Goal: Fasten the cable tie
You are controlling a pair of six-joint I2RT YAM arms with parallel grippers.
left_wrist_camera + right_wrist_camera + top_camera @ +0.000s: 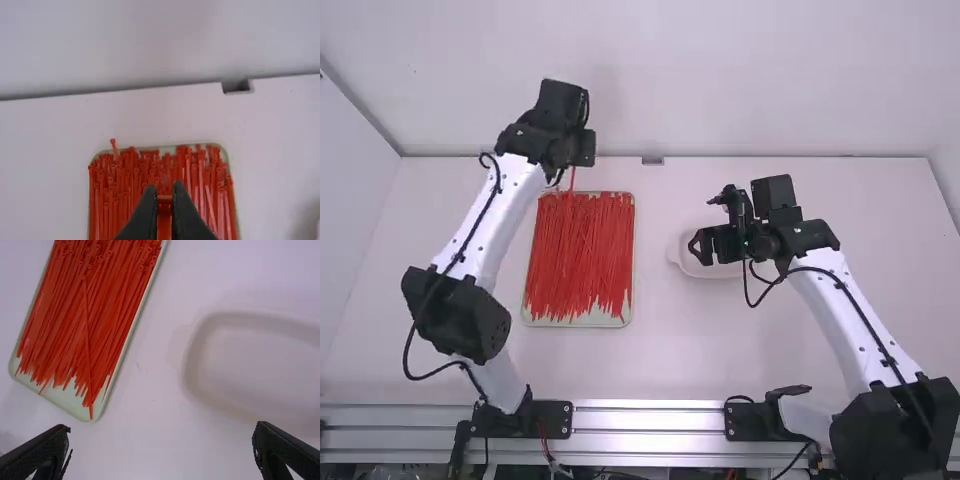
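White tabletop (660, 340) carries a pale, round-cornered tray (578, 322) heaped with thin red plastic ties (582, 255), all lying near-to-far. The left gripper (164, 192), over the tray's far edge, pinches one cable tie (164, 222), whose strap follows that same line. The right gripper (162, 440) hangs spread wide above a smooth white dish (192, 365), with bare table on its near side.

White tubes with fat black joints on left arm (485, 225) and right arm (855, 320). Thin black cables looping along both. Black blocks at six o'clock. Bumpy black fingers (35, 452).
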